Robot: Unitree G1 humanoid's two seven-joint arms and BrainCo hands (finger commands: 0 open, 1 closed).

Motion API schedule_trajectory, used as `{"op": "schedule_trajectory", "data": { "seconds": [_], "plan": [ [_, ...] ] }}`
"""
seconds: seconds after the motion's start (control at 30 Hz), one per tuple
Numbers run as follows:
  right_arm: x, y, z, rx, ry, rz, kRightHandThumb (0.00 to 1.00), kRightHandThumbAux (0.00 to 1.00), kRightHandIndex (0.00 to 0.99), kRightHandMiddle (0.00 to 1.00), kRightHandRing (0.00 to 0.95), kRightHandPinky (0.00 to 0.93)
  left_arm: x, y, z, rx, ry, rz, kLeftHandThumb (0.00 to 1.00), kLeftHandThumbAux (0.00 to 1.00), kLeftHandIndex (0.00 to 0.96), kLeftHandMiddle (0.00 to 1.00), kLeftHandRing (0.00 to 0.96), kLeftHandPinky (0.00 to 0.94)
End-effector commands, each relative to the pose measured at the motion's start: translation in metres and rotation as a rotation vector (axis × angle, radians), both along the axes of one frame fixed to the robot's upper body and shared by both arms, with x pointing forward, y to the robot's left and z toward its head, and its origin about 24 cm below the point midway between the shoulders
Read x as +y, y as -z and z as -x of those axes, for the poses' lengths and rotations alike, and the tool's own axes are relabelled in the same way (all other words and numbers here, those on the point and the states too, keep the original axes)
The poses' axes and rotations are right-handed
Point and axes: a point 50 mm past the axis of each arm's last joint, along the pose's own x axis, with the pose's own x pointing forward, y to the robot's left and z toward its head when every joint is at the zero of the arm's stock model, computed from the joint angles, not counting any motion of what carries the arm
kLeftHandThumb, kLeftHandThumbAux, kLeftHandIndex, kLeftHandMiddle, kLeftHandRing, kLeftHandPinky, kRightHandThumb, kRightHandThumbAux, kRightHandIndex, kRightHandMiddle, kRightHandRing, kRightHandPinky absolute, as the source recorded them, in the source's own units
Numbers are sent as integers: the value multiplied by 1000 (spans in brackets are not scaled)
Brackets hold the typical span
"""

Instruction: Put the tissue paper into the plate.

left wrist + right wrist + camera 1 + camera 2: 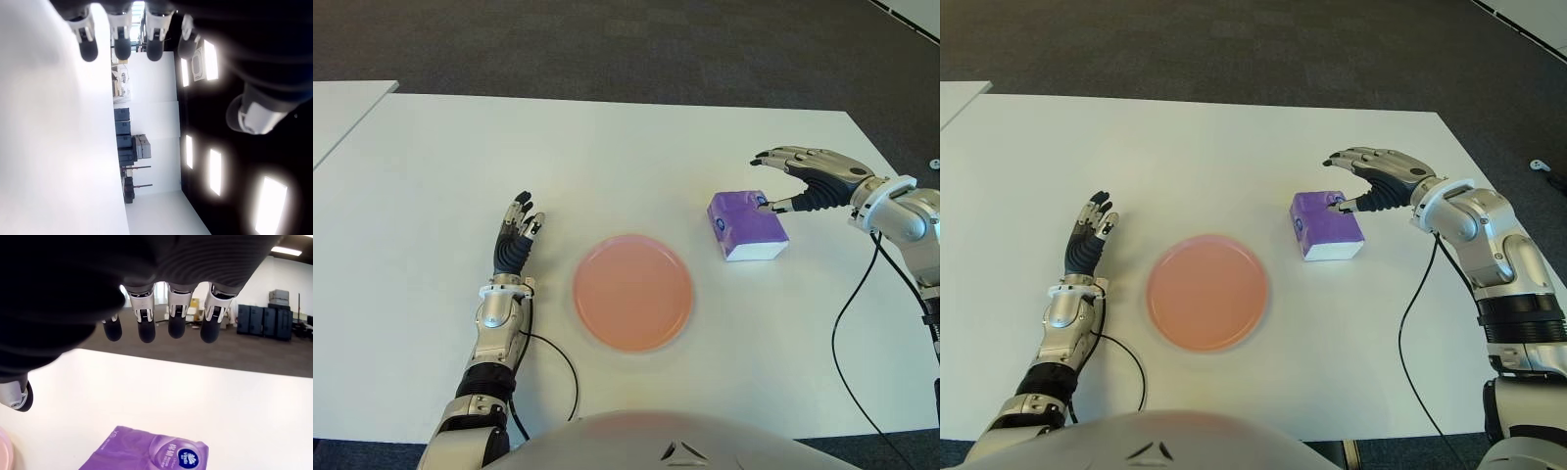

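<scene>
The right hand [790,176] hovers at the right side of the scene, its metal-and-black fingers [145,325] spread and stretched forward, holding nothing. Its thumb tip is well above the purple plastic-wrapped pack of tissue paper [745,226]. In the right wrist view the four fingers hang clear above the pack, whose round blue logo faces up.

The pack lies on the white counter [607,157], right of the round, flat pink plate [632,292] and a little farther from the robot than it. A strip of bare counter separates the pack from the plate's rim, and the plate has nothing on it.

The left hand [516,240] shows left of the plate, its fingers extended and relaxed, pointing away from the robot, gripping nothing. A black cable [553,360] loops over the counter from its wrist towards the robot's body. Another black cable [852,323] trails from the right forearm across the counter's right side. Dark grey carpet [607,39] lies beyond the counter's far edge.
</scene>
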Motion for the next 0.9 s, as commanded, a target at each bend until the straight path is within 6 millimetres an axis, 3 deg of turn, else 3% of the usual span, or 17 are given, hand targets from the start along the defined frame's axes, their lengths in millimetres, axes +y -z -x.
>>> {"op": "schedule_trajectory", "data": {
  "seconds": [0.03,0.13,0.9],
  "plan": [
    [5,19,-2,43,-33,26,504,360,0,0,0,0,0,19,12,100,-16,20,0,479,0,0,0,0],
    [7,32,-1,57,-58,43,502,354,0,0,0,0,0,19,12,100,-16,24,0,482,0,0,0,0],
    [11,46,8,162,-150,137,403,395,0,0,0,0,0,19,14,100,-14,7,0,471,0,0,0,0]
  ]
}}
